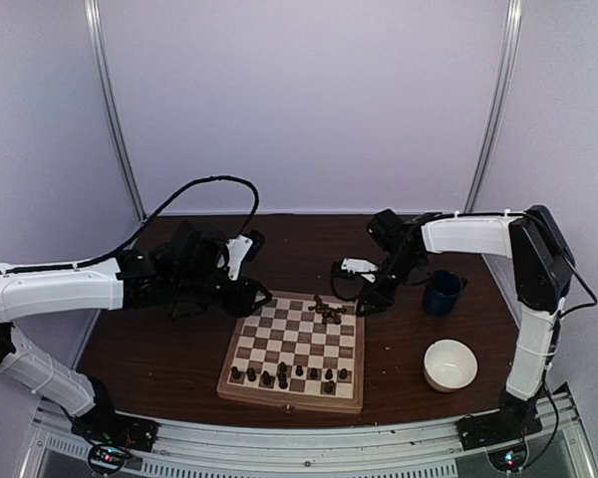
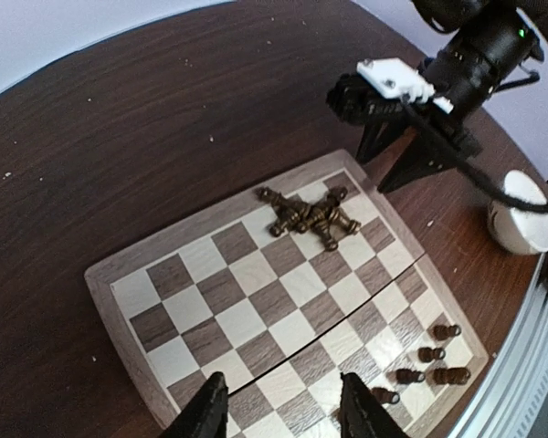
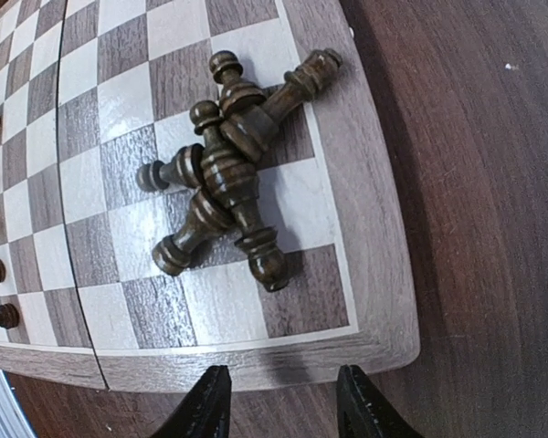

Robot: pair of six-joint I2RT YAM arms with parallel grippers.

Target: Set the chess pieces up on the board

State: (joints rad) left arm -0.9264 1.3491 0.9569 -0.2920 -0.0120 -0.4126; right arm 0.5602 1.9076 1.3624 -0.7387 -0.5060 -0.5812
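The board (image 1: 241, 386) lies at the table's middle. Several dark chess pieces (image 1: 289, 375) stand along its near edge. More chess pieces lie toppled in a tangled pile (image 1: 327, 312) on the far right corner squares. My left gripper (image 1: 242, 298) hovers over the board's far left corner; in the left wrist view it is (image 2: 283, 412) open above bare squares, with the pile (image 2: 310, 212) ahead. My right gripper (image 1: 371, 300) hangs just off the far right corner; in the right wrist view it is (image 3: 281, 403) open over the pale border (image 3: 365, 201), short of the pile (image 3: 224, 164).
A dark blue cup (image 1: 444, 292) stands right of the board, and a white bowl (image 1: 449, 364) sits nearer the front. The right arm (image 2: 438, 82) reaches in over the board's far corner. The table's metal front rail (image 1: 309, 438) runs along the near edge.
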